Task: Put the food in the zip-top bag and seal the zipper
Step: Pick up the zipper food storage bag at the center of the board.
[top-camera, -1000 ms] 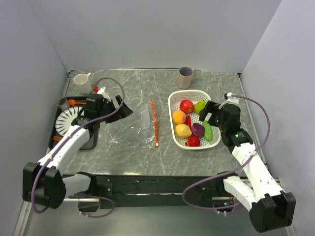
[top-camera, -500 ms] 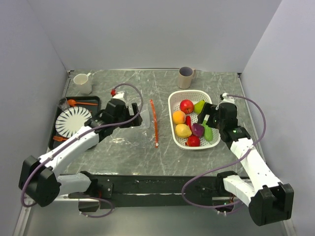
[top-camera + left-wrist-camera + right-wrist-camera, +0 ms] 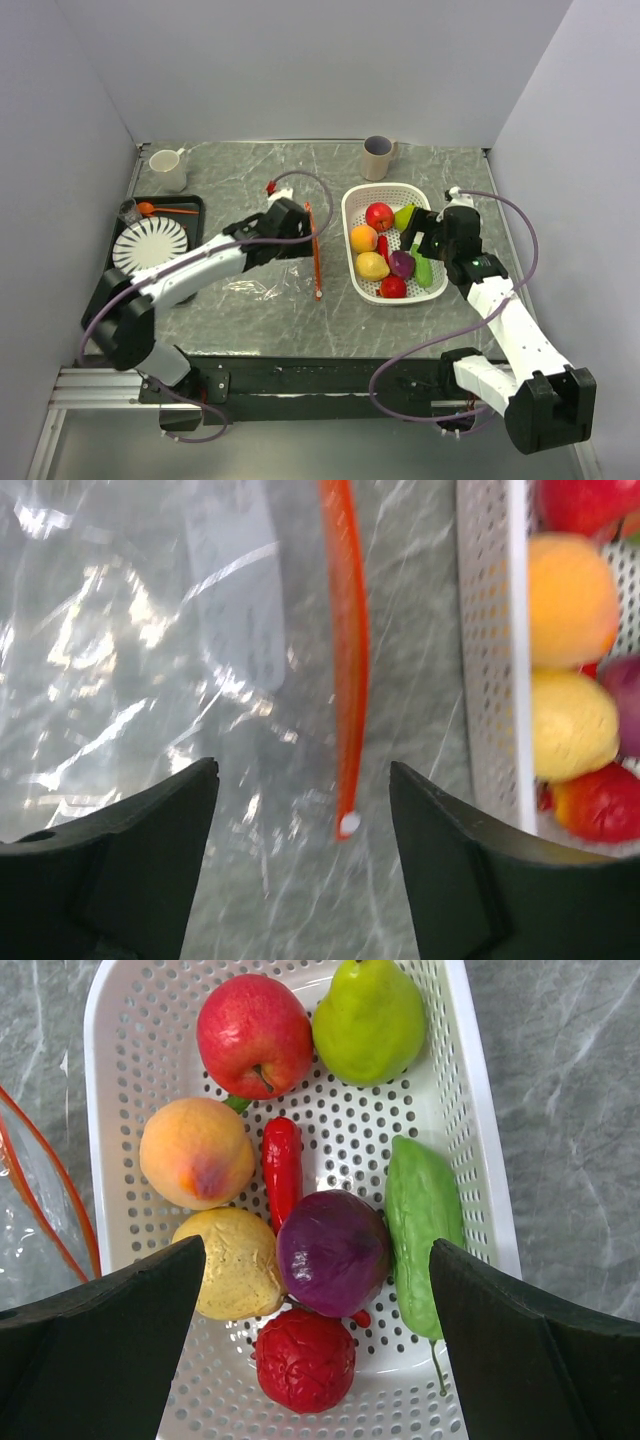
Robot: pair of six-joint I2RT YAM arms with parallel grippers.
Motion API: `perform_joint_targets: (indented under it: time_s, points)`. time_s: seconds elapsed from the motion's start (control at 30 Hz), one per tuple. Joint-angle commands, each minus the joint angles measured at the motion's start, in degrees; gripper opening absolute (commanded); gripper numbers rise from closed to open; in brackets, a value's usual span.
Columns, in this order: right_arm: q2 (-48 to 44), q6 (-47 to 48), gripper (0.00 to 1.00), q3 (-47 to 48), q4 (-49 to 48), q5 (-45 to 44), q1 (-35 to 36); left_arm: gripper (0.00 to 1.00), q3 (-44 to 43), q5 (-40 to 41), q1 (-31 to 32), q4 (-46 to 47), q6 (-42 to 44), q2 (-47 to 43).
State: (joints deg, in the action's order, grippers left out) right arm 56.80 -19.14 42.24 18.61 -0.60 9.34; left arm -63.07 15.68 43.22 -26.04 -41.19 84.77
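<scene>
Zip-top bag [image 3: 130,650]: clear, crinkled, flat beside basket [image 3: 470,1140].
Zipper [image 3: 350,650]: orange-red strip (white slider).
Food [image 3: 332,1252]: glossy, in basket.
Left gripper [image 3: 302,780]: spread wide, empty, over bag.
Right gripper [image 3: 315,1248]: spread wide, empty, over basket.

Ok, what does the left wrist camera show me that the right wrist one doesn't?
Left wrist only: the zipper's white slider at the strip's end, and the flat clear body of the zip-top bag, seen between the fingers of the open left hand. Right wrist only: the whole white basket, with the green pear, green pod and red chili. Both: the orange-red zipper strip, the basket's bag-side wall, the peach and the yellow fruit.
</scene>
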Motion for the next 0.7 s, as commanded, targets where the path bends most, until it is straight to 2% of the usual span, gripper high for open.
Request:
perform_joint_targets:
  time_s: [0.0,0.1,0.27,0.4,0.67]
  points:
    - [0.6,0.7,1.00,3.0,-0.1,0.4,-0.3,0.71,-8.7,3.7,0.2,-0.9,-0.8,6.7]
    - [0.6,0.7,1.00,3.1,0.3,0.4,-0.3,0.72,-12.2,3.8,0.5,-1.6,-0.1,11.1]
    - [0.2,0.8,1.00,3.2,0.1,0.4,-0.3,0.65,-15.8,3.8,0.8,-3.0,-0.6,15.5]
    - [0.6,0.7,1.00,3.4,0.2,0.4,-0.4,0.68,-17.9,3.2,0.9,-3.2,-0.4,18.0]
    - [1.7,0.3,1.00,3.2,-0.1,1.7,-0.4,0.62,-21.2,2.9,0.9,-6.0,-0.3,23.0]
